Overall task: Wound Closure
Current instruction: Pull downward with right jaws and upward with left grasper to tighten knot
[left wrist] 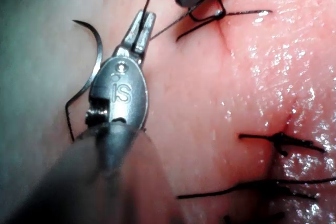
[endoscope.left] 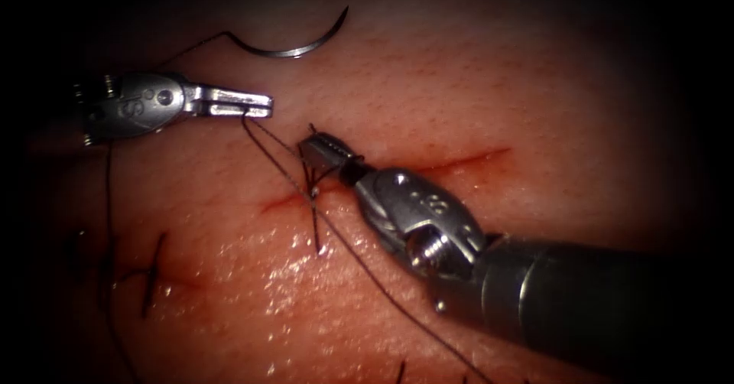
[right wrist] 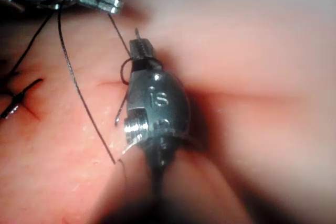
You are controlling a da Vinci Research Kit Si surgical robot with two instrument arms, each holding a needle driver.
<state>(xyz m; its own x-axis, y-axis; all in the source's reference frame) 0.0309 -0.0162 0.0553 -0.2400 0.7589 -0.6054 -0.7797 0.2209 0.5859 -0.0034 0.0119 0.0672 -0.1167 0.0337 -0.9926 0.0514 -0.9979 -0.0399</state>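
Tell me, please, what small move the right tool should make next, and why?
Probably draw the right tool, shut on the short thread tail, back through the loop and down across the cut. The thread is looped round its tip, the left tool is shut on that thread, and the needle lies free on the tissue, not in it.

The silver, rounded metal wrist housing of the left arm's tool (left wrist: pixel 122 94) carries stamped letters reading "IS". The matching silver housing of the right arm's tool (right wrist: pixel 157 99) carries the same "IS" stamp.
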